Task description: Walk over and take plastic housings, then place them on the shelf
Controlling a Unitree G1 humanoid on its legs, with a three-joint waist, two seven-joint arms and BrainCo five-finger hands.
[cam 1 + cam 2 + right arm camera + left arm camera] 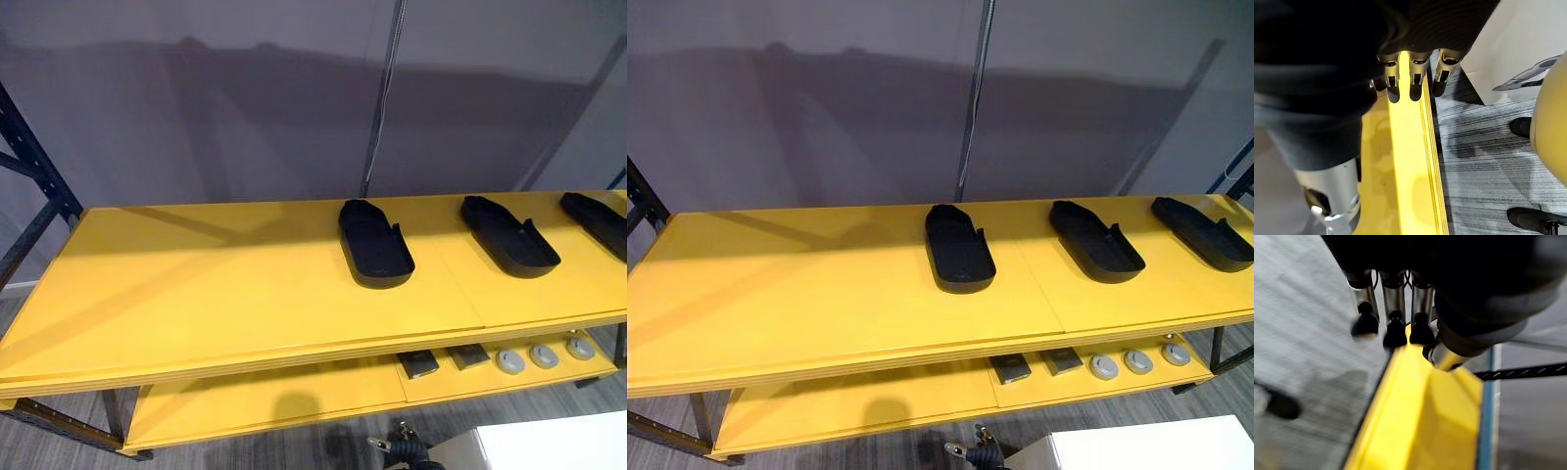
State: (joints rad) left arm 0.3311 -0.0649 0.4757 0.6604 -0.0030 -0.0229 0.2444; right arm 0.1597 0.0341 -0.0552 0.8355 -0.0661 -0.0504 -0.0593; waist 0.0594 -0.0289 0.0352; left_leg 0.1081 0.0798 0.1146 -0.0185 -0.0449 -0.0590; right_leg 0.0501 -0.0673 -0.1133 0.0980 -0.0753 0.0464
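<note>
Three black plastic housings lie on the top board of the yellow shelf (196, 284), all on its right half and well apart from one another: the left housing (374, 245) near the shelf's middle, the middle housing (509, 237) further toward its right end, and the right housing (596, 221) at that end, cut off by the edge of the view. Each is a long shallow tray, open side up, rounded at one end with a raised lip. The left half of the shelf's top board is bare.

On the shelf's lower board sit two small dark blocks (418, 364) and a row of grey discs (544, 355). A white counter (558, 443) stands on the floor in front of the shelf's right end.

The left hand (1395, 298) hangs beside the shelf's front edge, fingers straight and apart, empty. The right hand (1418, 73) hangs over that same edge, fingers loose and holding nothing.

The housings look light, stiff and thin-walled, with a smooth surface that may slip. A hold across the narrow width, thumb on one side wall and fingers on the other near the middle, seems safest; squeezing hard could flex the walls.
</note>
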